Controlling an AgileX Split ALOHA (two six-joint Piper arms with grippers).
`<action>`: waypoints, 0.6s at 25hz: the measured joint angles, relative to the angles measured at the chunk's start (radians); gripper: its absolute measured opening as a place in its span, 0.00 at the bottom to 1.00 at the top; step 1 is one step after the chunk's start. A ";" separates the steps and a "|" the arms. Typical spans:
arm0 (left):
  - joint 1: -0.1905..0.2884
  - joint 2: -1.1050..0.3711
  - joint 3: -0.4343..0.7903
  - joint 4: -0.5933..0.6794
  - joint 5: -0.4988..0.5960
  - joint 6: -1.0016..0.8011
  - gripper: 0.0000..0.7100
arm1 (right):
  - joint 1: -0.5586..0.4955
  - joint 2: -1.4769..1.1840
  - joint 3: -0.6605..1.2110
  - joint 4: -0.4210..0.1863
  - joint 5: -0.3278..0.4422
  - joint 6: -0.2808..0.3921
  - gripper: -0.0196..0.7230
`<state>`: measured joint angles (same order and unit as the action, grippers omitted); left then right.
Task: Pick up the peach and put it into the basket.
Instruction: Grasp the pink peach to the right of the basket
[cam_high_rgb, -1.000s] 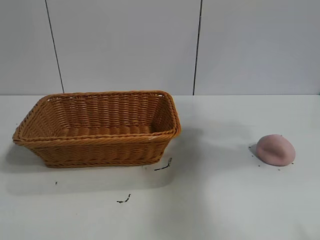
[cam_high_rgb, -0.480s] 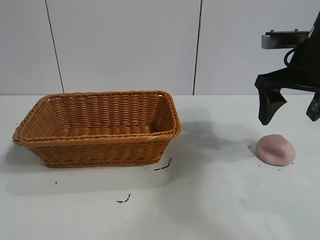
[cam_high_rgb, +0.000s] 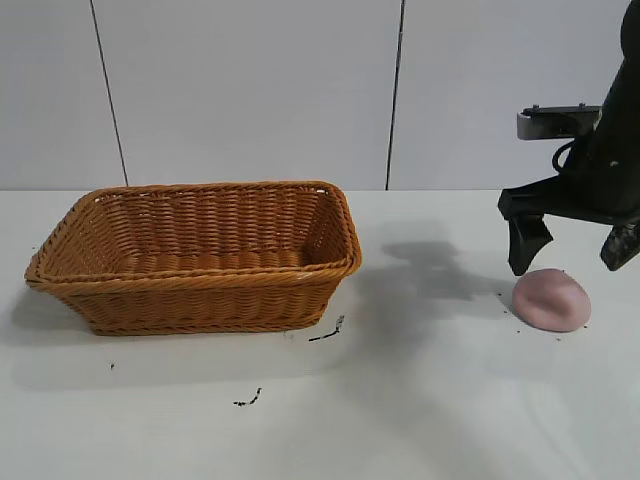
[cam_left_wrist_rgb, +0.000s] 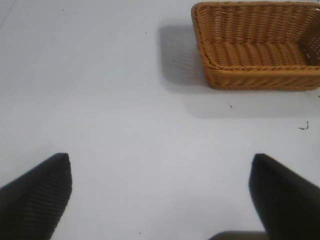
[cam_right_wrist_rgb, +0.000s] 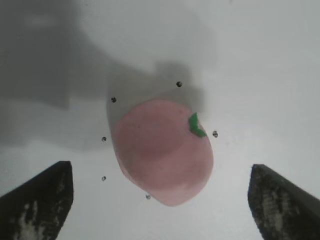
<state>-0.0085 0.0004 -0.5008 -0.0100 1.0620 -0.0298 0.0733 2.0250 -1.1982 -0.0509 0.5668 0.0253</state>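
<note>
The pale-pink peach (cam_high_rgb: 551, 299) lies on the white table at the right; in the right wrist view (cam_right_wrist_rgb: 162, 150) it shows a small green leaf. My right gripper (cam_high_rgb: 571, 252) hangs just above it, open wide, its fingers (cam_high_rgb: 523, 245) astride the peach without touching it; in its own wrist view the gripper (cam_right_wrist_rgb: 161, 200) is empty. The orange-brown wicker basket (cam_high_rgb: 200, 290) stands at the left and holds nothing; it also shows in the left wrist view (cam_left_wrist_rgb: 260, 75). My left gripper (cam_left_wrist_rgb: 161, 197) is open and empty over bare table, out of the exterior view.
Small dark specks (cam_high_rgb: 325, 333) lie on the table in front of the basket and around the peach. White table (cam_high_rgb: 430, 400) stretches between basket and peach. A panelled wall stands behind.
My right arm has come into view from the right and lowered, so its open fingers now hang just above the peach. The peach and basket have not moved.
</note>
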 joint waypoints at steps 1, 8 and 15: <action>0.000 0.000 0.000 0.000 0.000 0.000 0.98 | 0.000 0.003 0.000 0.000 -0.001 0.000 0.91; 0.000 0.000 0.000 0.000 0.000 0.000 0.98 | 0.000 0.008 0.000 -0.002 0.007 0.000 0.30; 0.000 0.000 0.000 0.000 0.000 0.000 0.98 | 0.000 -0.067 -0.033 -0.027 0.089 0.000 0.00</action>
<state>-0.0085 0.0004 -0.5008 -0.0100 1.0620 -0.0298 0.0733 1.9583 -1.2310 -0.0779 0.6555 0.0253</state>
